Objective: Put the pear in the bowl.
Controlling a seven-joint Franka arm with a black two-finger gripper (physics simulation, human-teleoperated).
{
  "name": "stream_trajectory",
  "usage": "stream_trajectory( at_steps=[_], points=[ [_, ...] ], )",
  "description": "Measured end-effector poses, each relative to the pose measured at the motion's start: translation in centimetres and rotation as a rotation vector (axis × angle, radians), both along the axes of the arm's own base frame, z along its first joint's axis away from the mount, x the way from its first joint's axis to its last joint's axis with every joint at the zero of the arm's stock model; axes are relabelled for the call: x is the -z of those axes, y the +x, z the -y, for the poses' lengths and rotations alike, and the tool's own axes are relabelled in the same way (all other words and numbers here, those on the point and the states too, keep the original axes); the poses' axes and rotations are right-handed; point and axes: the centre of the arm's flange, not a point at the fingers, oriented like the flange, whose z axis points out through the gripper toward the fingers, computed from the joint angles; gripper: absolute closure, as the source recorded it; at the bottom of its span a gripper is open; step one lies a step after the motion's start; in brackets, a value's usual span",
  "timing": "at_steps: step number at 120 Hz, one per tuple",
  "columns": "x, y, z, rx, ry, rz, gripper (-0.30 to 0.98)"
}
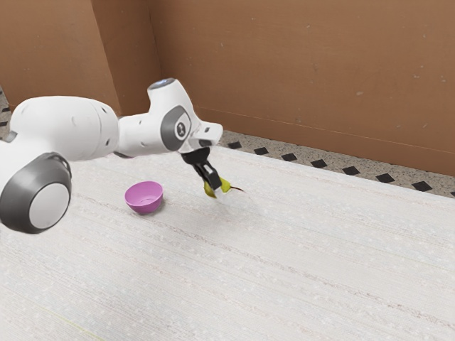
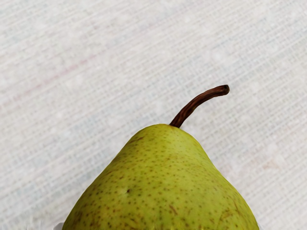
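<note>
My gripper point(image 1: 215, 186) is angled down at the pear point(image 1: 225, 185), with one finger crossing the fruit's near side and yellow-green skin visible on both sides of it. The fingers are shut on the pear, and its thin dark stem points toward the exterior view's right. In the wrist view the pear point(image 2: 160, 184) is large and close under the hand, its curved stem over the pale surface and its lower body cut off. The purple bowl point(image 1: 144, 197) stands upright on the table, to the exterior view's left of the gripper, apart from the pear.
The whitish, streaked table point(image 1: 306, 270) extends around the bowl and toward the exterior view's right. Behind its far edge are a speckled floor strip with dark diamonds point(image 1: 320, 163) and a brown wall point(image 1: 306, 71).
</note>
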Motion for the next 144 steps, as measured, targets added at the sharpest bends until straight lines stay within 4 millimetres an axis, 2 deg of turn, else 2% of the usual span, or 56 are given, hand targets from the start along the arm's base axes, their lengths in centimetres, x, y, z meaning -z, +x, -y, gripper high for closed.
stream_trajectory(
  at_steps=[32,52,59,76,100,144],
  points=[
    [-2.8,-2.2,-9.0,-0.145,0.042,0.012,0.36],
    [-3.2,-4.6,-14.5,-0.239,0.065,-0.007,0.37],
    [-3.3,-5.2,-15.9,-0.264,0.072,-0.012,0.37],
    [-2.7,-6.0,-17.4,-0.293,0.078,-0.028,0.38],
    [0.2,-7.8,-17.8,-0.342,0.071,-0.032,0.38],
    [0.3,-7.3,-19.2,-0.442,0.06,0.091,0.38]
  ],
)
